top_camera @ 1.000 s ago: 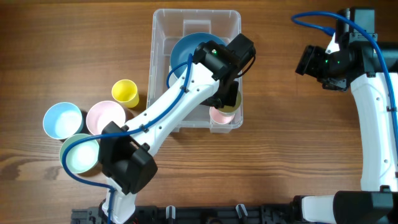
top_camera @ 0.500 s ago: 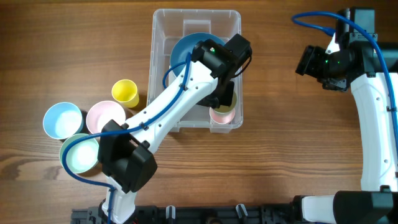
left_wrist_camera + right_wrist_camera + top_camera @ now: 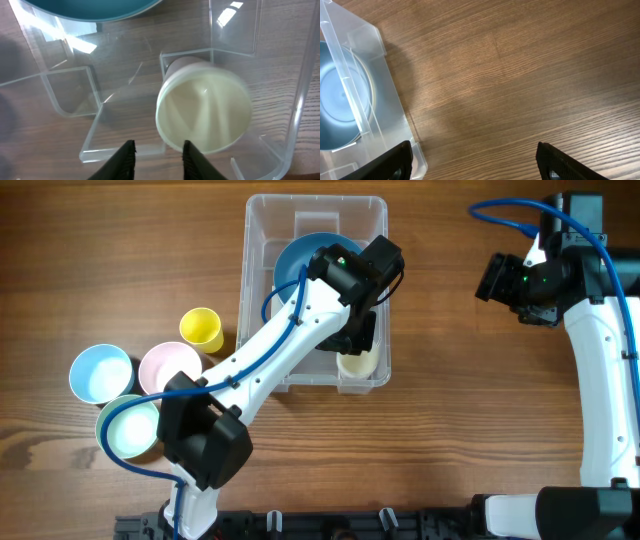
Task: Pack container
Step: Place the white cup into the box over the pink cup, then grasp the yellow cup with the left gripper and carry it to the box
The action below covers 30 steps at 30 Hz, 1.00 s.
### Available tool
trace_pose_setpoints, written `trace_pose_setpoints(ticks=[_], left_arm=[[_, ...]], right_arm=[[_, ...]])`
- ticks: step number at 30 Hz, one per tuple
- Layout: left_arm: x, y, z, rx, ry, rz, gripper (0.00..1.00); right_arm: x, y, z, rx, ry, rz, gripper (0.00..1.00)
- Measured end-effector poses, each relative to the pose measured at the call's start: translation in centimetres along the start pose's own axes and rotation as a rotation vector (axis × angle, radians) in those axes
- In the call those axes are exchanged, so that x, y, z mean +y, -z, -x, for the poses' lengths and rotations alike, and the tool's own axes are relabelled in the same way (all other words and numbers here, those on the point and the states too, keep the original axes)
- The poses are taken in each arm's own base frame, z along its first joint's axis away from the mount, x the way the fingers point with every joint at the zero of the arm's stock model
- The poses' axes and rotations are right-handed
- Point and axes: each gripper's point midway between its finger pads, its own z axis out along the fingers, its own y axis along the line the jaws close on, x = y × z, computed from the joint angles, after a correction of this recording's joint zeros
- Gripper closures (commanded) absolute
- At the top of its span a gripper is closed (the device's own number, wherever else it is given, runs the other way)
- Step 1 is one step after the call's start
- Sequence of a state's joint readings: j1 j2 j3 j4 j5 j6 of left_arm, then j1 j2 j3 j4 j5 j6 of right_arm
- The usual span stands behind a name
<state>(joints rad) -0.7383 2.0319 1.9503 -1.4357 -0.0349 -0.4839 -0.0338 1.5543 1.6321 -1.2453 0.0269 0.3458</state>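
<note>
Okay, your left tool (image 3: pixel 158 150) hangs parted with nothing between its tips. The cream cup (image 3: pixel 204 111) lies free just ahead, in the near right corner of the container (image 3: pixel 256 300), which sits mid-tabletop, beside the blue bowl (image 3: pixel 95 6). Your right tool (image 3: pixel 475 167) gapes empty over the tabletop (image 3: pixel 520 75). This looks like the drop-off step. Next, lift clear of the wall and go for the yellow cup (image 3: pixel 201 328).

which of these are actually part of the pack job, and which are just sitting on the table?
Job in hand:
- container
- blue bowl and cream cup, both inside it
- left gripper, open above the cup

Lying about, though probably next to pack:
- yellow cup
- pale blue bowl
- pink bowl
- mint-rimmed bowl
- right gripper, open, empty
</note>
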Motion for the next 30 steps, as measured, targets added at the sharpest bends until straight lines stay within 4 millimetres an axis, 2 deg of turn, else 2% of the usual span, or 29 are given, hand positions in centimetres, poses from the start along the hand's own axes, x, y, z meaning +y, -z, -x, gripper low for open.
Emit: trace_pose_setpoints(ticks=[2,4,6,8,9,12,14,15,16,17,19,21,23,24,26,30], left_arm=[[0.0,0.0,0.0,0.001,0.0,-0.002,0.69],[0.0,0.0,0.0,0.001,0.001,-0.002,0.66],[0.5,0.0,0.3,-0.008,0.009,0.011,0.58],[1.9,0.2,1.1,-0.027,0.032,0.032,0.48],[3.2,0.7,1.8,-0.044,0.064,0.041,0.44],[10.5,4.1,4.2,-0.146,0.241,0.056,0.37],[15.2,6.5,4.7,-0.208,0.359,0.057,0.37],[18.1,7.9,4.7,-0.24,0.434,0.061,0.37],[22.1,9.3,4.3,-0.269,0.535,0.071,0.37],[24.2,9.9,3.8,-0.278,0.592,0.078,0.36],[26.9,10.0,3.2,-0.278,0.668,0.083,0.35],[29.3,8.5,2.5,-0.244,0.732,0.096,0.34],[30.2,6.5,2.1,-0.209,0.758,0.101,0.34],[30.3,5.9,1.9,-0.195,0.762,0.101,0.34],[30.9,2.4,1.1,-0.139,0.776,0.107,0.34],[31.0,-1.2,0.2,-0.091,0.758,0.112,0.34]], right_arm=[[0.0,0.0,0.0,0.0,0.0,0.0,0.2],[0.0,0.0,0.0,0.0,0.0,0.0,0.2],[0.0,0.0,0.0,0.0,0.0,0.0,0.2],[0.0,0.0,0.0,0.0,0.0,0.0,0.2],[0.0,0.0,0.0,0.0,0.0,0.0,0.2],[0.0,0.0,0.0,0.0,0.0,0.0,0.2],[0.0,0.0,0.0,0.0,0.0,0.0,0.2],[0.0,0.0,0.0,0.0,0.0,0.0,0.2],[0.0,0.0,0.0,0.0,0.0,0.0,0.2],[0.0,0.0,0.0,0.0,0.0,0.0,0.2],[0.0,0.0,0.0,0.0,0.0,0.0,0.2],[0.0,0.0,0.0,0.0,0.0,0.0,0.2],[0.0,0.0,0.0,0.0,0.0,0.0,0.2],[0.0,0.0,0.0,0.0,0.0,0.0,0.2],[0.0,0.0,0.0,0.0,0.0,0.0,0.2],[0.0,0.0,0.0,0.0,0.0,0.0,0.2]])
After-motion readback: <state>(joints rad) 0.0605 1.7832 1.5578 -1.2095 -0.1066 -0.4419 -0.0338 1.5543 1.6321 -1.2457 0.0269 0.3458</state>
